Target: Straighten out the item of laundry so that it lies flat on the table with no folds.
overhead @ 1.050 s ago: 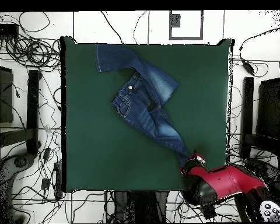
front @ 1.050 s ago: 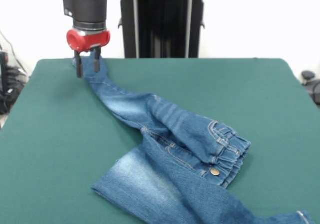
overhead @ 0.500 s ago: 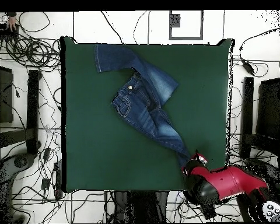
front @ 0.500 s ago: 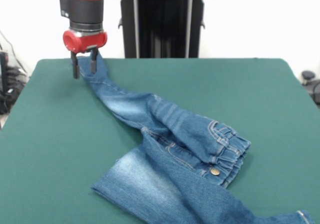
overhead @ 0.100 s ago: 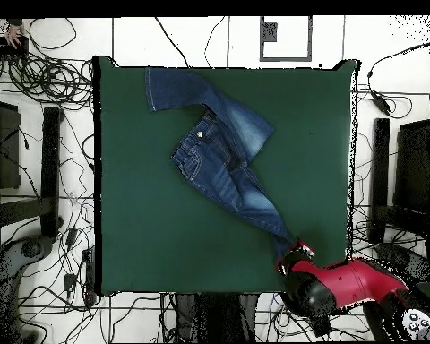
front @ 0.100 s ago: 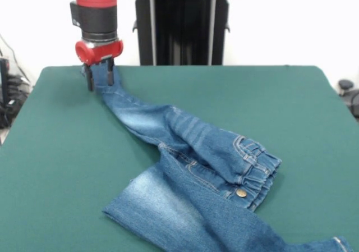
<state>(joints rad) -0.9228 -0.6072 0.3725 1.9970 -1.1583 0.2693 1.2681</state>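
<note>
Since 0.5 s ago your gripper (front @ 0.100 s ago: 99, 78) has shifted slightly right and down at the far left corner of the table (front @ 0.100 s ago: 50, 145), and the jeans (front @ 0.100 s ago: 202, 168) have barely moved. From the front you see its 2 dark fingers pinching the cuff of 1 leg between them, with the denim drawn up a little there and running in a narrow, creased band down toward the middle of the cloth top. That leg widens into the gathered elastic waistband (front @ 0.100 s ago: 259, 165), where a small metal button (front @ 0.100 s ago: 241, 192) sits, and the other leg is folded across below it, a broad faded patch showing pale against the darker blue. The tabletop is a matt dark green, felt-like and flat. From overhead you see the red arm reaching over the table's bottom edge near the right corner, the gripper (overhead @ 0.100 s ago: 293, 253) at the tip of the stretched leg; the jeans (overhead @ 0.100 s ago: 220, 166) lie diagonally from there up to the top edge of the table (overhead @ 0.100 s ago: 138, 233), the second leg bent sideways toward the upper left, so the garment is not yet flat.
</note>
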